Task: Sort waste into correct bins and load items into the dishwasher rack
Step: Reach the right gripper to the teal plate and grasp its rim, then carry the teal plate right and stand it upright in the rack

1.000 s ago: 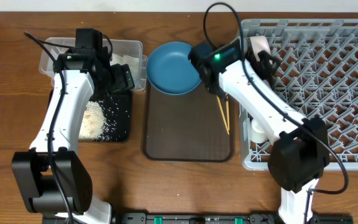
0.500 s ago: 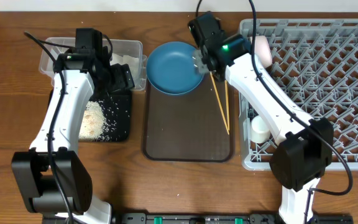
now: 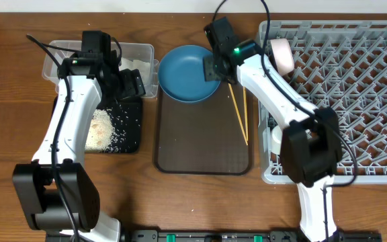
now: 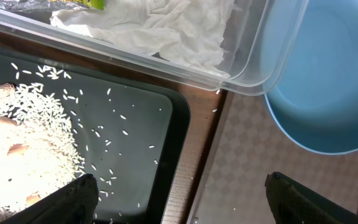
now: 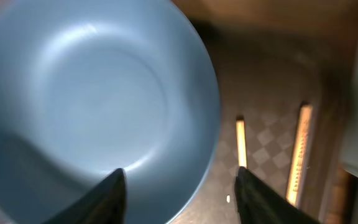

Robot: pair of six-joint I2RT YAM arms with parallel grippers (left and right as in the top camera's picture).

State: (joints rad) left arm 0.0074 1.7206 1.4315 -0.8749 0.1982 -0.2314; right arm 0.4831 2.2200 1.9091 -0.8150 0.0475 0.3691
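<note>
A large blue bowl [image 3: 183,72] sits at the far end of the brown serving tray; it also shows in the right wrist view [image 5: 92,93]. My right gripper [image 3: 213,67] [image 5: 179,199] is open, straddling the bowl's right rim with one finger inside and one outside. Two wooden chopsticks [image 3: 242,114] [image 5: 241,143] lie just right of it. My left gripper [image 3: 130,85] [image 4: 182,208] is open and empty above the black tray's right edge. Rice [image 3: 101,128] [image 4: 23,143] lies in the black tray [image 3: 132,138]. Tissue [image 4: 166,31] and wrapper [image 4: 73,3] lie in the clear tub [image 3: 143,48].
The grey rack [image 3: 334,27] fills the right side. A cream bowl [image 3: 282,54] stands at its far left corner and a white cup [image 3: 279,139] sits near its left edge. The brown serving tray [image 3: 203,144] lies between rack and black tray. A second blue bowl is not in view.
My right gripper has swung left from the cream bowl at the rack's corner to the blue bowl's right rim. The left arm has not moved.
</note>
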